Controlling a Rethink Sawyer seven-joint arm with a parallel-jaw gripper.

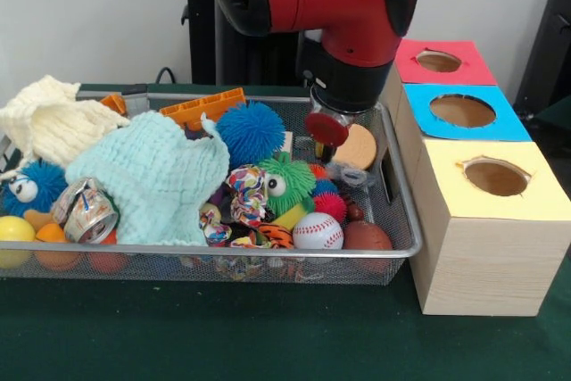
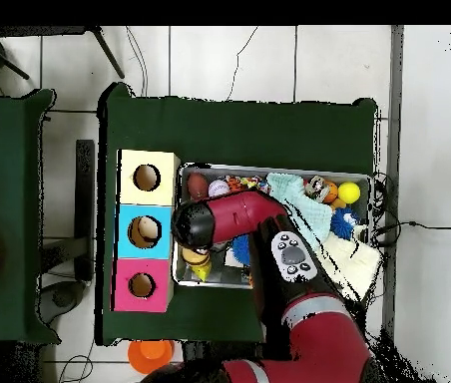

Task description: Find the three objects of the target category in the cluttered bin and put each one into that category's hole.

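The silver wire-mesh bin (image 1: 223,251) is full of toys; it also shows in the overhead view (image 2: 269,168). My gripper (image 1: 328,136) is lowered into the bin's far right corner, below the red and black wrist. The wrist (image 2: 196,225) hides it from above. A tan rounded thing (image 1: 359,146) with a red-orange piece beside it lies right at the gripper. I cannot tell whether it is a plush toy or whether it is held. The red-topped box's hole (image 1: 438,61) is the farthest of the three and shows from above too (image 2: 142,285).
The blue-topped hole (image 1: 462,111) and the yellow-topped hole (image 1: 496,176) stand beside the bin. In the bin lie a mint knitted cloth (image 1: 152,176), a cream cloth (image 1: 49,118), a blue puffer ball (image 1: 251,131), a green puffer ball (image 1: 285,183), a baseball (image 1: 317,231) and a crushed can (image 1: 85,211).
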